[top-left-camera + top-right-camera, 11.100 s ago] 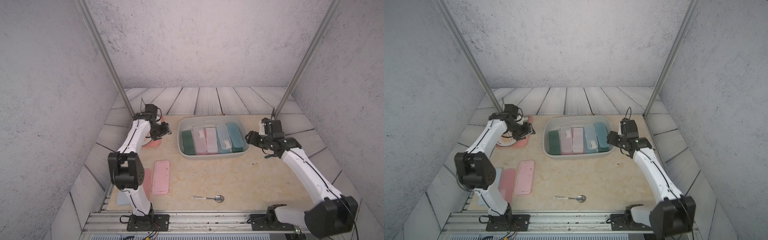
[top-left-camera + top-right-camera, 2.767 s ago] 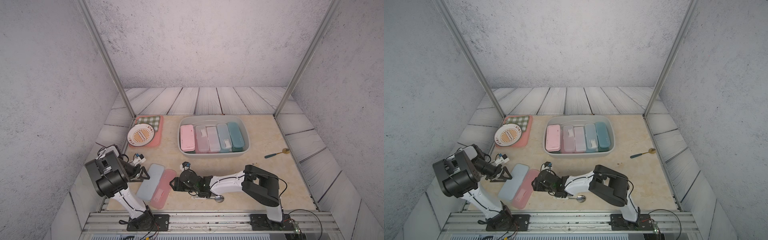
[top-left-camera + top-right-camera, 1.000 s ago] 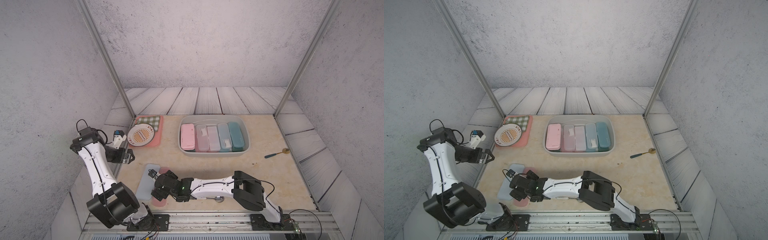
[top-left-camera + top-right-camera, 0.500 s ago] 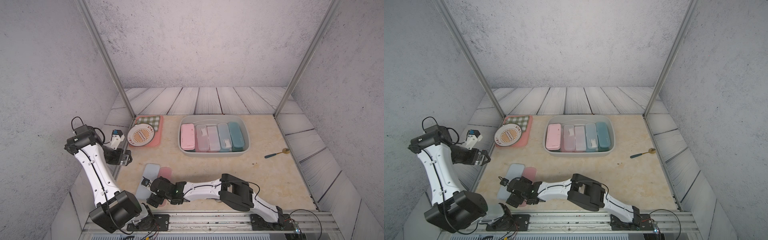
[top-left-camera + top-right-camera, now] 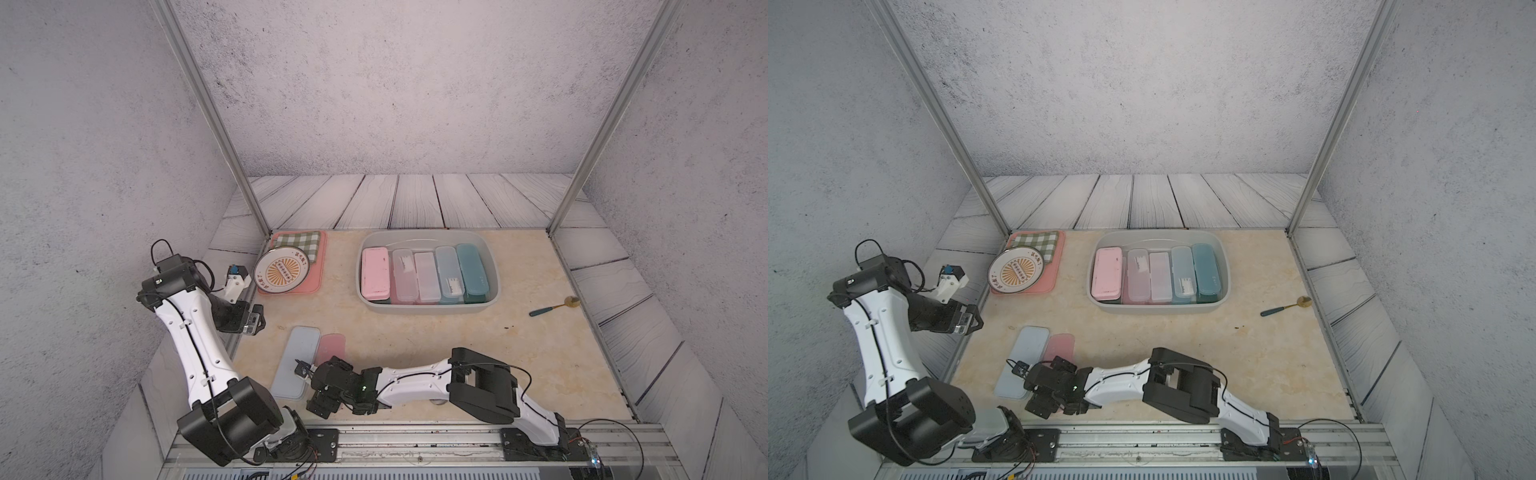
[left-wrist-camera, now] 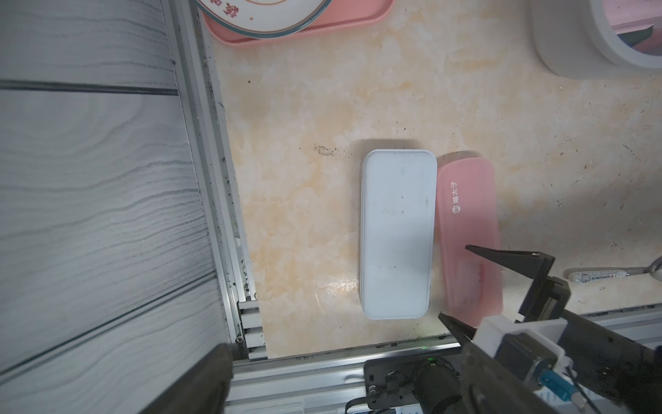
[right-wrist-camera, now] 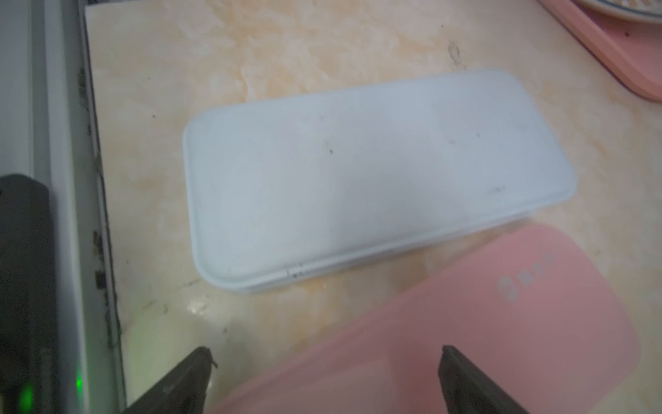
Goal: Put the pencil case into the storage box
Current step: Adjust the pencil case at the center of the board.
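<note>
Right gripper has shifted over pink pencil case — jaws wide; left gripper wide too.

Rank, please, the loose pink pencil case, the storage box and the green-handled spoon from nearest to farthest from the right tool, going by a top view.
From the right tool, in a top view:
1. Pink pencil case: partly under the tool, at front left.
2. Storage box: in the middle, toward the back.
3. Green-handled spoon: far out on the right side.
</note>
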{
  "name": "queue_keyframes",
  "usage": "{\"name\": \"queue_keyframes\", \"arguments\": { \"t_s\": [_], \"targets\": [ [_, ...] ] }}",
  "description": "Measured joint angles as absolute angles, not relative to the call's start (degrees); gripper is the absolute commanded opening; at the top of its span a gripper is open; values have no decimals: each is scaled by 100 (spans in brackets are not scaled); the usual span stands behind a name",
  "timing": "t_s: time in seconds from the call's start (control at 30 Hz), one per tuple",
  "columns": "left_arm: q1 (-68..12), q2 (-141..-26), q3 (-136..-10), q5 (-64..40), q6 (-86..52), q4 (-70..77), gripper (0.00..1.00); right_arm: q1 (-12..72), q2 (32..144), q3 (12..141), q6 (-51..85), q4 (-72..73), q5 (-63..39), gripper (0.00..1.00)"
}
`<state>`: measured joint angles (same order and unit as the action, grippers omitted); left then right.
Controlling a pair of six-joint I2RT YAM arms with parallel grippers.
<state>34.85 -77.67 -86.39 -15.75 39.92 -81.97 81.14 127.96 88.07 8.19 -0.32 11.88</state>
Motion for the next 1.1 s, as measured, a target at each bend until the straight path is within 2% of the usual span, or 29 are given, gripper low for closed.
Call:
{"name": "queue_keyframes", "arguments": {
  "t_s": [0.27, 0.4, 0.47, 0.6, 0.73, 0.9, 1.1],
  "targets": [
    [3444, -7723, -8162, -1485, 3992, -7935, 100, 8009, 11952, 7675, 1048, -388, 1710, 99],
    [3321, -7581, -7964, -1586, 3903, -7885, 99, 7933, 11474, 7194, 1525, -972, 1804, 99],
    [3197, -7452, -7911, -1658, 3806, -7861, 99, 7918, 11290, 7170, 1957, -1385, 1822, 96],
    [2875, -7129, -7902, -1833, 3621, -7843, 99, 7894, 11185, 7745, 3035, -2359, 1793, 90],
    [2746, -7019, -8180, -1977, 3277, -7905, 98, 7913, 11246, 8650, 3736, -3131, 1793, 92],
    [2746, -6932, -8385, -2257, 2633, -7756, 98, 7933, 11907, 9813, 3868, -3760, 1992, 98],
    [2746, -6895, -8407, -2530, 2206, -7747, 98, 7872, 12722, 10525, 3791, -4377, 2029, 99]
  ]
}}
